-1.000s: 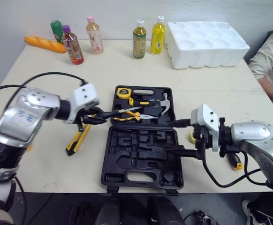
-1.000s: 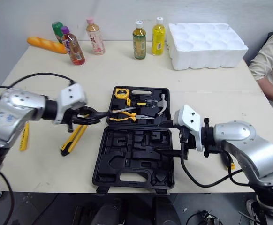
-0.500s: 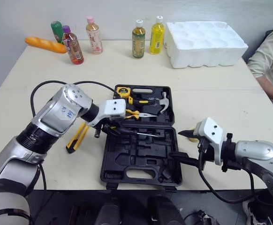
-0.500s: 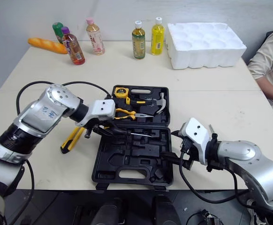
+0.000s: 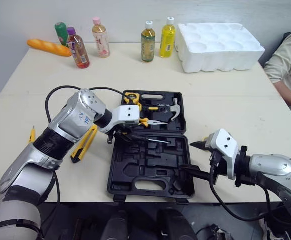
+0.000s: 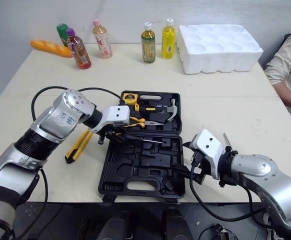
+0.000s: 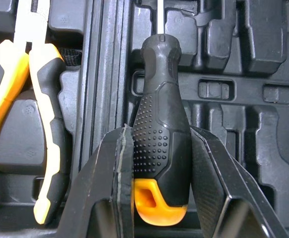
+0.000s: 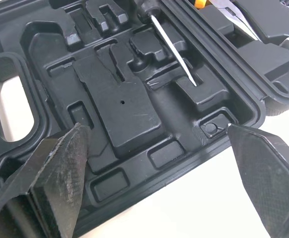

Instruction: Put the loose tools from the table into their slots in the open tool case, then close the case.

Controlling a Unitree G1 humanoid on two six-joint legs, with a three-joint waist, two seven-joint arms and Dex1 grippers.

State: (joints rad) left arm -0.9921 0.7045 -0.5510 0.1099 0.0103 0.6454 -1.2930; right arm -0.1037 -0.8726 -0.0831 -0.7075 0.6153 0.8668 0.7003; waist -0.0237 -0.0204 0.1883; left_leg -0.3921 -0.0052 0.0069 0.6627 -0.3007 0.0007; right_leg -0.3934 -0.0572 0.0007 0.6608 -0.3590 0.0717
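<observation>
Beige table against a grey wall. My left fingers clamp the screwdriver over the open tool case, shaft lying crosswise, tip toward my right; right fingers spread wide at its rim

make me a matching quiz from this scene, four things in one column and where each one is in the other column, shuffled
Things
1. screwdriver
2. hammer
3. utility knife
4. foam tray

Places
A. lying on the table, left of the case
B. at the table's far right corner
C. clamped in the jaws of the left gripper, over the case
D. seated in the far half of the case

Pairs: 1-C, 2-D, 3-A, 4-B
</observation>
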